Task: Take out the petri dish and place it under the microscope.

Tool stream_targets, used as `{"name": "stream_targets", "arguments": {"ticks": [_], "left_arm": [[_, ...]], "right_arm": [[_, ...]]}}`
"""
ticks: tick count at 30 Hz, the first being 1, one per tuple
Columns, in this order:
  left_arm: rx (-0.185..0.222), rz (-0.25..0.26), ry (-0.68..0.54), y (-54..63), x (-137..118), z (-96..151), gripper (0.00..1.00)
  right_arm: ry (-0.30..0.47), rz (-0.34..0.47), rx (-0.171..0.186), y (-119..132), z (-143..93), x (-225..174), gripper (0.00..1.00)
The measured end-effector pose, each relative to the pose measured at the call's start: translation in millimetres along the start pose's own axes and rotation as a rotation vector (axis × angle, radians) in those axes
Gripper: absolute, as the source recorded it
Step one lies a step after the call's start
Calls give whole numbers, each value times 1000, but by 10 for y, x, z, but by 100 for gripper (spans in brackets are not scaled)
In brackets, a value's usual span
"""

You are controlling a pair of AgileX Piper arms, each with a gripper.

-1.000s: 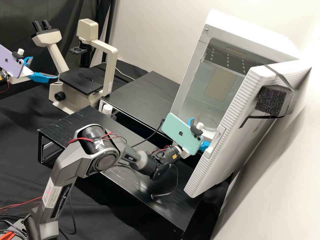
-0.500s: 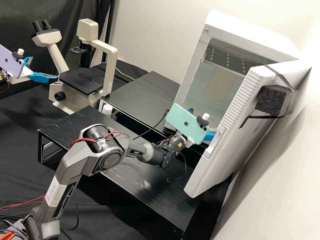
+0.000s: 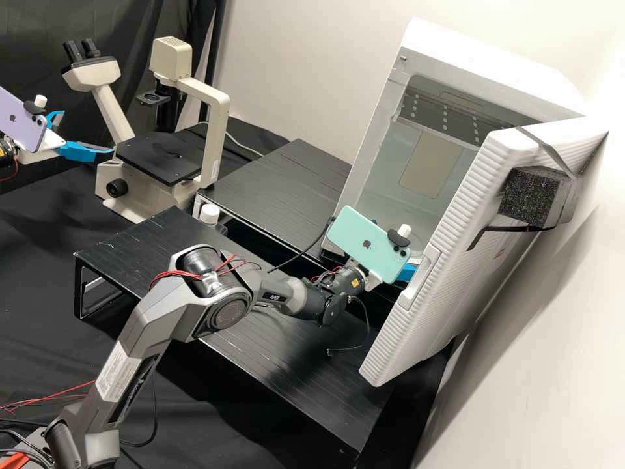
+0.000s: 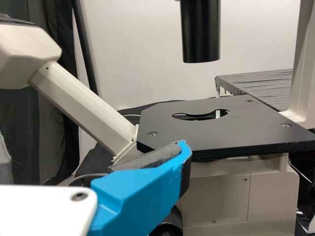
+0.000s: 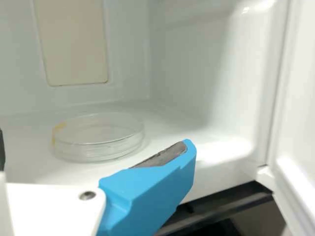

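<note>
In the high view my left gripper (image 3: 86, 132) stands open beside the microscope (image 3: 159, 156), at its left. The left wrist view has this gripper (image 4: 92, 152) with one blue finger before the black stage (image 4: 236, 125), whose round opening has nothing on it. At the white cabinet's (image 3: 423, 163) open front is my right gripper (image 3: 407, 272), partly behind a green phone. In the right wrist view the clear petri dish (image 5: 98, 139) lies flat on the cabinet floor. The right gripper (image 5: 94, 147) is open, its fingers spread with the dish farther in, apart from them.
The cabinet's ribbed door (image 3: 449, 254) hangs open close to the right arm. Low black racks (image 3: 280, 189) stand between cabinet and microscope, with a white-capped bottle (image 3: 209, 215) between them. The microscope's black condenser (image 4: 199, 34) hangs over the stage.
The right arm has shifted up and rightward in the high view, carrying its gripper along the cabinet opening. My left gripper has kept still.
</note>
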Motion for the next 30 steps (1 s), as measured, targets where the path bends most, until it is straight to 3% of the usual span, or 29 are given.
{"name": "stream_targets", "arguments": {"ticks": [8, 12, 20, 27, 30], "left_arm": [[0, 0, 0, 0, 0, 0, 100], [0, 0, 0, 0, 0, 0, 100], [0, 0, 0, 0, 0, 0, 100], [0, 0, 0, 0, 0, 0, 100], [0, 0, 0, 0, 0, 0, 100]], "right_arm": [[4, -21, -4, -76, -64, 86, 100], [-7, -36, -55, -125, -54, 137, 100], [-46, 1, -108, -135, -69, 206, 100], [-70, -8, -108, -174, 14, 316, 100], [-63, -13, -83, -182, 21, 368, 100]]}}
